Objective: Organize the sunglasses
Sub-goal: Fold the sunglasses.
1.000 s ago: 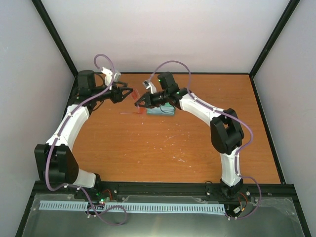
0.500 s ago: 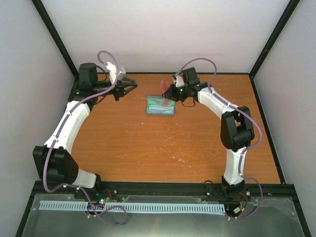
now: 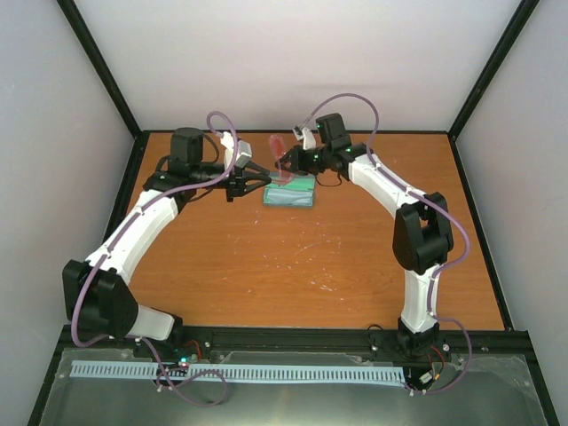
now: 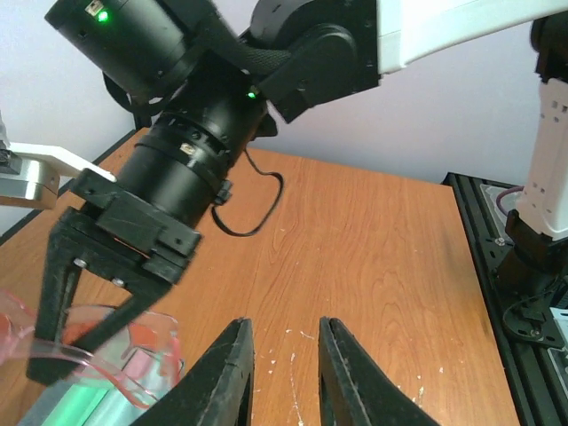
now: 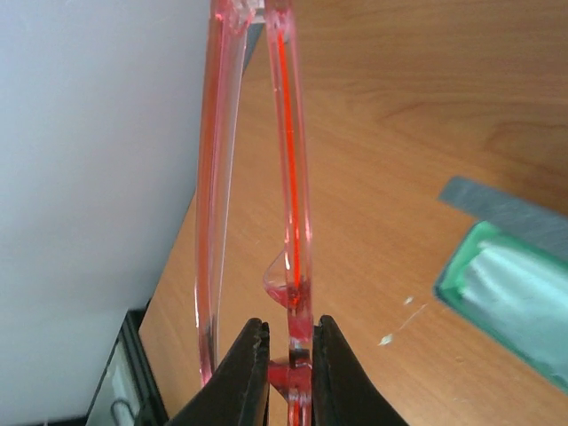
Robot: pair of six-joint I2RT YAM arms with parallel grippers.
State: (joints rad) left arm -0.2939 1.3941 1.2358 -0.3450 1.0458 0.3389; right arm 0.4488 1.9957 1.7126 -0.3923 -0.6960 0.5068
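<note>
My right gripper (image 3: pixel 287 163) is shut on the sunglasses (image 3: pixel 277 147), a red-pink translucent folded pair held above the table at the far left end of the grey-blue case (image 3: pixel 293 193). In the right wrist view the fingers (image 5: pixel 251 373) pinch the frame at the nose bridge (image 5: pixel 293 222), and the case (image 5: pixel 519 297) lies open to the right, green-lined with something light blue inside. My left gripper (image 3: pixel 264 178) is open and empty just left of the case. In the left wrist view its jaws (image 4: pixel 284 327) stand apart over bare wood, with the right gripper and sunglasses (image 4: pixel 142 351) to the left.
The case sits toward the back middle of the orange wooden table (image 3: pixel 311 266). Black frame rails and pale walls close the table in on the left, back and right. The right arm's black cable (image 4: pixel 253 213) loops down just right of the case.
My left gripper has swung right, from the back left corner to the case's left end. My right gripper has shifted right and toward the back with the sunglasses still in it.
</note>
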